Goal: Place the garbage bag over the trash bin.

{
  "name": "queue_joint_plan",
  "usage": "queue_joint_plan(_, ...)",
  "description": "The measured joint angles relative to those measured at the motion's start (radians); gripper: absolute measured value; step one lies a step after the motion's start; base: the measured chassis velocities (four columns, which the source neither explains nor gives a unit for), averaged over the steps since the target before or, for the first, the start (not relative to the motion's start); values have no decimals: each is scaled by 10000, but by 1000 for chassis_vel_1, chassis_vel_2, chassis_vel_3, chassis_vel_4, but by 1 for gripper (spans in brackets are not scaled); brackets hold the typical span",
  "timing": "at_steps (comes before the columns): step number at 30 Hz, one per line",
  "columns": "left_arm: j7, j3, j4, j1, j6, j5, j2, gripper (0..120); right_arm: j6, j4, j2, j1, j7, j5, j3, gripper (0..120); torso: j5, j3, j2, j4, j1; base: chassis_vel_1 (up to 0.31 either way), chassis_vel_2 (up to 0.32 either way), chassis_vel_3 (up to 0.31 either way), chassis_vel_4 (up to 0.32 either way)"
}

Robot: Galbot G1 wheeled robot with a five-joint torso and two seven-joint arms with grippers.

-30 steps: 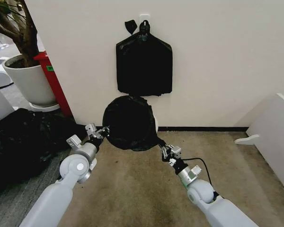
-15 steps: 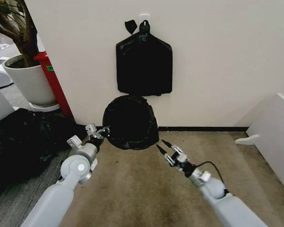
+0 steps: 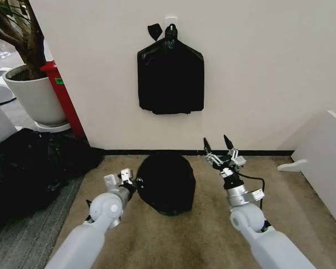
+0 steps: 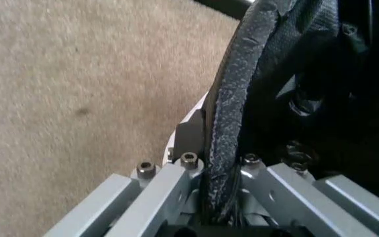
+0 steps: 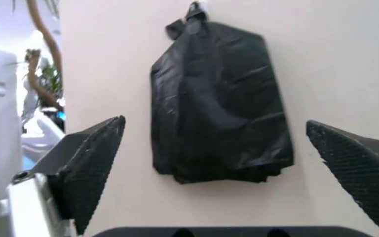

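Note:
The garbage bag [image 3: 167, 182] is over the trash bin, its mouth open, on the carpet near the wall. My left gripper [image 3: 131, 180] is at the bag's left edge, shut on the plastic. In the left wrist view the bag's rolled edge [image 4: 232, 98] runs down between the fingers of my left gripper [image 4: 219, 173]. The trash bin is hidden under the black plastic. My right gripper [image 3: 220, 147] is right of the bag and apart from it, open, fingertips pointing up at the wall. The right wrist view shows the right gripper [image 5: 212, 128] spread wide with nothing between its fingers.
A flat bundle of black bags [image 3: 170, 78] hangs on the wall above. A large heap of black plastic [image 3: 28, 162] lies at the left, with a white planter pot [image 3: 33, 95] and a red post [image 3: 64, 103] behind it. A white panel [image 3: 325, 162] stands at the right.
The bag has come down from a raised position to the carpet, with my left gripper lowering with it. My right gripper let go of the bag's edge and swung up to the right, open.

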Motion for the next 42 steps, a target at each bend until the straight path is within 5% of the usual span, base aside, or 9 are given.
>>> queue_joint_plan(9,-129,-24,-119,148,164,18,-65,16,-78,-77,40,-52,-22,-252,-124,100,0,-1,0,1,0,0,0,0,0)
queue_joint_plan(28,289,-436,-1415,688,-815,-8,500,90,-123,-188,148,-341,-35,-675,-117,100,-1,0,0,2,0,0,0,0,0)
queue_joint_plan(33,489,-520,-2317,1209,-2330,911,433,100,-852,183,173,-517,1332,-1397,-42,100,-1,-1,1,1,0,0,0,0,0)
queue_joint_plan(36,1117,-596,-2915,1808,-4136,3355,186,100,-1748,609,259,-693,2313,-2063,221,100,2,-1,1,1,0,0,0,0,0)
queue_joint_plan(38,1253,-641,-2962,1939,-4509,3896,115,100,-1888,695,280,-748,2387,-2115,326,100,0,-1,1,1,0,0,0,0,0)
queue_joint_plan(42,1930,-1475,-2963,2595,-6548,6582,-407,100,-2652,1263,436,-1262,2319,-2603,1254,100,0,-1,1,0,0,0,0,0,0)
